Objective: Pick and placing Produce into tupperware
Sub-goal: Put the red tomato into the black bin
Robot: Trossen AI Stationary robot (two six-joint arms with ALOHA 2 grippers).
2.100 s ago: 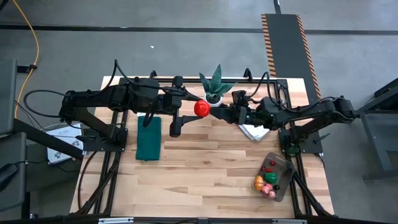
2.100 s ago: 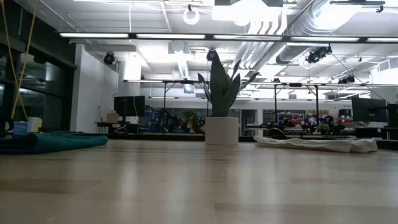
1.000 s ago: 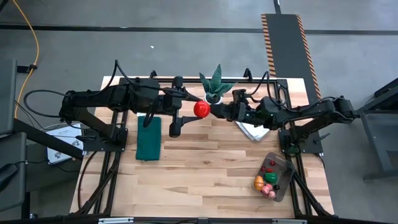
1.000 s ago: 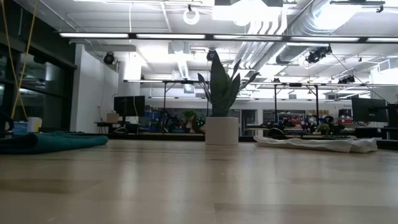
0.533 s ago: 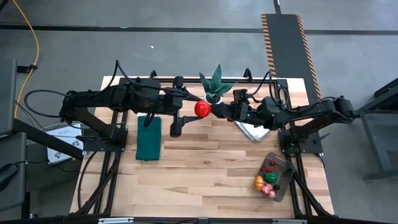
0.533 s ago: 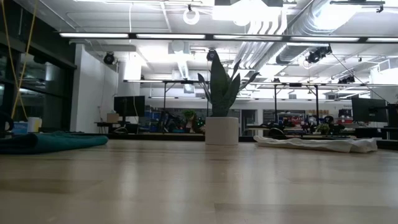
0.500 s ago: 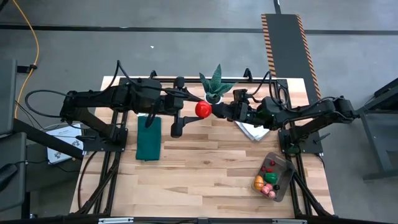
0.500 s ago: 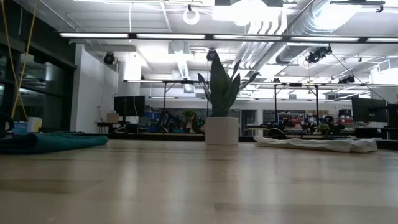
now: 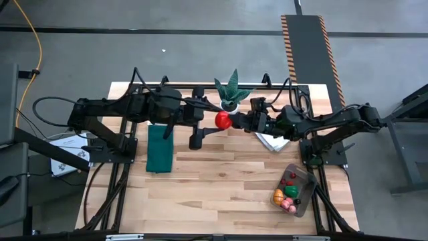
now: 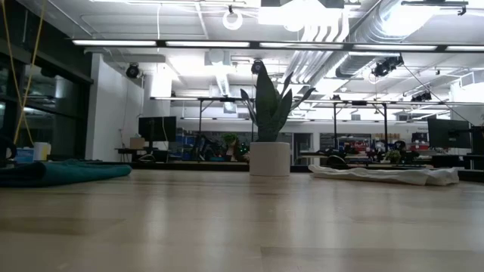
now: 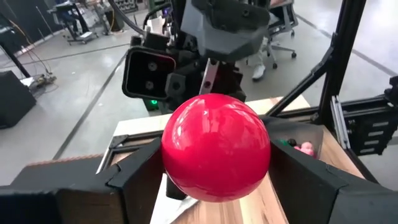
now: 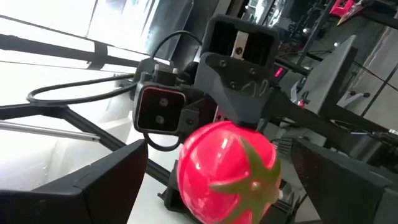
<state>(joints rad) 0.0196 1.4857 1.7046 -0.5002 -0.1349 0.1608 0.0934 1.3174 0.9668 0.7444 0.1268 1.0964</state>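
A red toy tomato [image 9: 223, 120] hangs high over the table's far middle, in front of the potted plant [image 9: 231, 90]. My left gripper [image 9: 218, 121] is shut on it, reaching in from the left. My right gripper [image 9: 234, 120] faces it from the right, open, with one finger [image 12: 93, 186] on each side of the tomato [image 12: 227, 171] and a gap at both. The clear tupperware [image 9: 294, 189] sits at the near right on the table and holds several pieces of produce. Neither gripper shows in the low view. My left gripper pinches the tomato's two opposite sides [image 11: 171, 165] between its two fingers [image 11: 134, 180]. The fingers come in about level from the table's left. The tomato is lifted clear of the table, and its green leafy top [image 12: 249, 174] faces my right gripper.
A dark green mat [image 9: 160, 147] lies at the left under my left arm. A folded white cloth [image 9: 271, 140] lies under my right arm. The white plant pot [image 10: 269, 159] stands at the far middle. Bare wood spreads across the near half.
My left gripper has carried the tomato a little toward the table's right edge, so that it now sits between my right gripper's open fingers. The tomato stays lifted.
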